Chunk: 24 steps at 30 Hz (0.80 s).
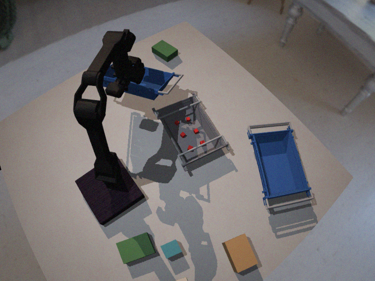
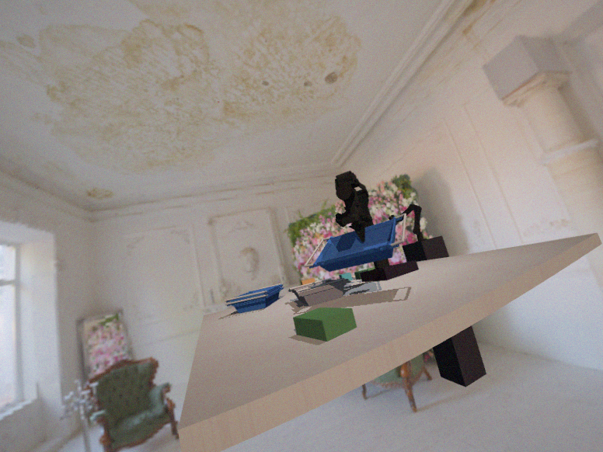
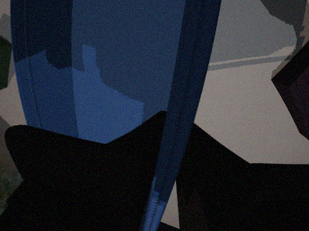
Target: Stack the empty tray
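Observation:
The grey loaded tray (image 1: 208, 121) (image 2: 322, 296) stands mid-table with several small red blocks (image 1: 196, 131) on its floor. Its far bar (image 1: 180, 109) and near bar (image 1: 211, 141) both lie across its top. My gripper (image 2: 361, 238) (image 3: 170, 118) is shut on the long side wall of an empty blue tray (image 1: 143, 93) (image 2: 346, 260) (image 3: 180, 63) and holds it in the air, beyond and left of the loaded tray in the top view. The held tray looks tilted; its end bars stick outward. The fingertips are hidden behind the arm in the top view.
Another empty blue tray (image 1: 298, 165) (image 2: 254, 302) stands at the right, bars outward. Green blocks stand beyond the held tray (image 1: 164, 49) (image 2: 324, 324) and near the front (image 1: 134, 247). A teal block (image 1: 171, 248) and an orange block (image 1: 240, 252) are also at the front.

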Motion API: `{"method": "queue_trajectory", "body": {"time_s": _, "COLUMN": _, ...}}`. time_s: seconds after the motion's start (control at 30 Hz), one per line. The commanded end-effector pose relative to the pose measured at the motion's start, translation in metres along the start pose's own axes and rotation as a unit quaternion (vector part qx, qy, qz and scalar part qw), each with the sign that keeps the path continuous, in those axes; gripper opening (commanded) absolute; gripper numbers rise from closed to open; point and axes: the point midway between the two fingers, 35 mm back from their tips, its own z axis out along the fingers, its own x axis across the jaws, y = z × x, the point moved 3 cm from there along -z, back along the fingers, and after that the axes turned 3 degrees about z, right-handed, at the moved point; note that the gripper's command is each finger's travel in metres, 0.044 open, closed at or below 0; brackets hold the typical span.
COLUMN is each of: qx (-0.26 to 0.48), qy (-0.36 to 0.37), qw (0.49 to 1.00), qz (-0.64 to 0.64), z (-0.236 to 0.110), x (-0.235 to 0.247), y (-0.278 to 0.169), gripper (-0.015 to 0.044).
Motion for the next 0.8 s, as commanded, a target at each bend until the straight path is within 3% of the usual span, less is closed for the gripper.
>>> {"method": "queue_trajectory", "body": {"time_s": 0.0, "qx": 0.000, "qy": 0.012, "qw": 1.000, "qz": 0.026, "z": -0.005, "x": 0.004, "y": 0.015, "gripper": 0.0000}}
{"method": "queue_trajectory", "body": {"time_s": 0.77, "qx": -0.003, "qy": 0.012, "qw": 0.984, "qz": 0.177, "z": -0.005, "x": 0.006, "y": 0.108, "gripper": 0.0000}}
